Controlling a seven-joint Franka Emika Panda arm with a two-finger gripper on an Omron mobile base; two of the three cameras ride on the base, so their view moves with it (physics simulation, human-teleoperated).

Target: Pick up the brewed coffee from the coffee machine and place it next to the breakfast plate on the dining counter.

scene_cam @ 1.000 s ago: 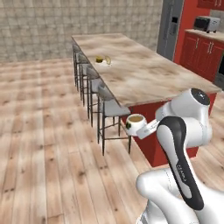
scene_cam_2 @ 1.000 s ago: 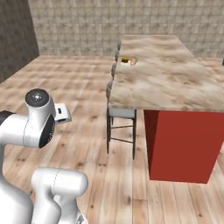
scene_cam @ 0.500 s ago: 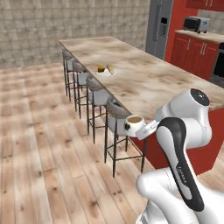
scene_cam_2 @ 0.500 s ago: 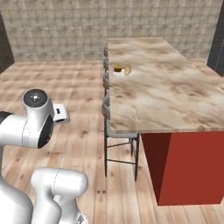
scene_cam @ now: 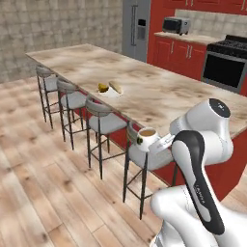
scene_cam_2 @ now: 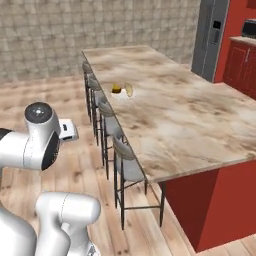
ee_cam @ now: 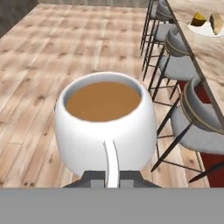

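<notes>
gripper: pinched on the brewed coffee by its handle, held level against spills.
breakfast plate: upper centre, on the dining counter, well apart.

The white arm rises from its base and folds at a dark elbow, the forearm reaching out level; the gripper is clamped tight on the brewed coffee by its handle (cup upright, just ahead of the fingers), held in the air.

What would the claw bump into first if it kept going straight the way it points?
Probably the wooden floor. The claw holds the coffee cup beside the grey stools, pointing past them, though depth is unclear.
</notes>
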